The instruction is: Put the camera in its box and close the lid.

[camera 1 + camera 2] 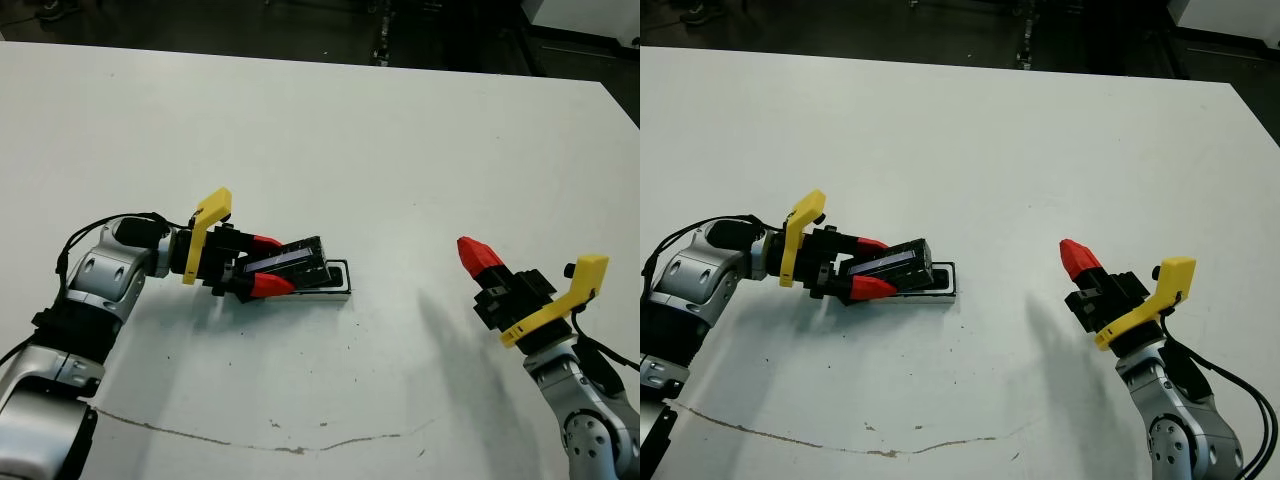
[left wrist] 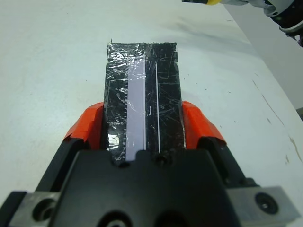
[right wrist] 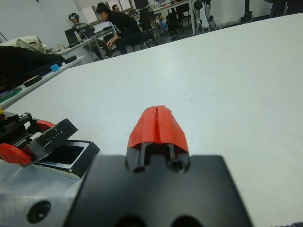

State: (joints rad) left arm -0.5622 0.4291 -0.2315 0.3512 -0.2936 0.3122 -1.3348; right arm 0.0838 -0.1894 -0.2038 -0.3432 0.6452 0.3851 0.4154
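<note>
Lid [image 1: 296,260] is clamped between the left gripper [image 1: 268,263] fingers by its long edges, long axis running left-right along the gripper, tilted: far-right end is raised above the box [image 1: 336,279], gripper end is lower. Box sits on the table [image 1: 330,140] directly under and just right of the lid; its right end pokes out past the lid's edge. Left arm owns this move: judgement is the lid needs to level out and drop square onto the box.

Right gripper [image 1: 1080,259] is well apart to the right, fingers pressed together, holding nothing.

Camera not visible anywhere. The right wrist view shows a dark box interior [image 3: 66,153], but I can't tell whether the camera is inside. Lid covers most of the box in the head views. People [image 3: 116,23] at desks beyond the table, irrelevant.
</note>
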